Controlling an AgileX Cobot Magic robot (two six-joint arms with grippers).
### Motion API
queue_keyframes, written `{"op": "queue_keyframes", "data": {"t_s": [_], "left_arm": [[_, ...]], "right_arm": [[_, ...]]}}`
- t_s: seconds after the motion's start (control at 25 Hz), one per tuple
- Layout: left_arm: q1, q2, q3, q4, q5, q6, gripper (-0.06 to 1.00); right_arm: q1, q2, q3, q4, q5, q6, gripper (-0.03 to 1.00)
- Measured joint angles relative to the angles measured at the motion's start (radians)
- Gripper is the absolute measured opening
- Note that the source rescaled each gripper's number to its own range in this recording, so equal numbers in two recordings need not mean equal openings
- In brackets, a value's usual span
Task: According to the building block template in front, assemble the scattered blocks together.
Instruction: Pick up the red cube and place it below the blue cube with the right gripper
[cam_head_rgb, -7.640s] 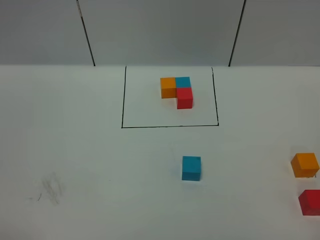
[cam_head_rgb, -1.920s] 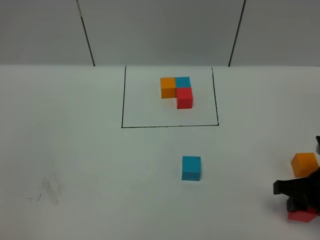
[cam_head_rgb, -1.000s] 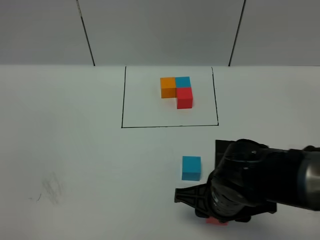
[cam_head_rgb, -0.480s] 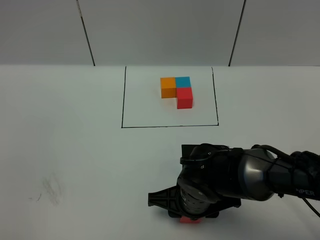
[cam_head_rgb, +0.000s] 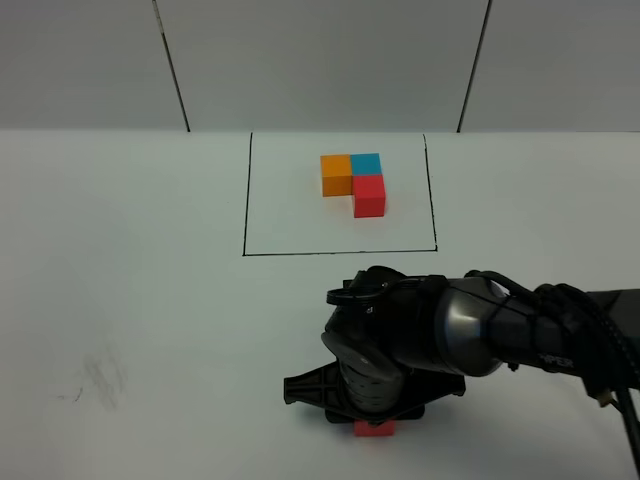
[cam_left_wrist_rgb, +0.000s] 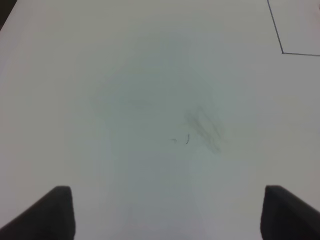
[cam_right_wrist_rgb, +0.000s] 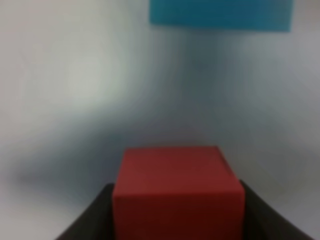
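The building block template (cam_head_rgb: 354, 180), an L of orange, teal and red cubes, sits inside a black-line rectangle at the far middle. My right gripper (cam_head_rgb: 374, 424) is shut on the loose red block (cam_head_rgb: 374, 430), low over the table near the front middle. In the right wrist view the red block (cam_right_wrist_rgb: 177, 190) sits between the dark fingers (cam_right_wrist_rgb: 97, 215), with the loose teal block (cam_right_wrist_rgb: 220, 15) a short way ahead, apart from it. The arm hides the teal block in the high view. The loose orange block is hidden. My left gripper (cam_left_wrist_rgb: 165, 215) is open over bare table.
The right arm (cam_head_rgb: 520, 325) stretches in from the right edge across the front of the table. A faint grey smudge (cam_head_rgb: 100, 375) marks the table's front left. The black rectangle line (cam_head_rgb: 340, 252) runs just beyond the arm.
The right arm has carried the red block leftward from the right edge to the front middle, near the teal block, and now covers that block in the high view.
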Motion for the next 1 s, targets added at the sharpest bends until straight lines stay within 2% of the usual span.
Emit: {"op": "queue_keyframes", "data": {"t_s": [0.44, 1.0], "left_arm": [[0.000, 0.000, 0.000, 0.000, 0.000, 0.000, 0.66], [0.000, 0.000, 0.000, 0.000, 0.000, 0.000, 0.66]], "right_arm": [[-0.051, 0.026, -0.033, 0.047, 0.026, -0.010, 0.22], [-0.054, 0.027, -0.033, -0.033, 0.029, 0.056, 0.22]]}}
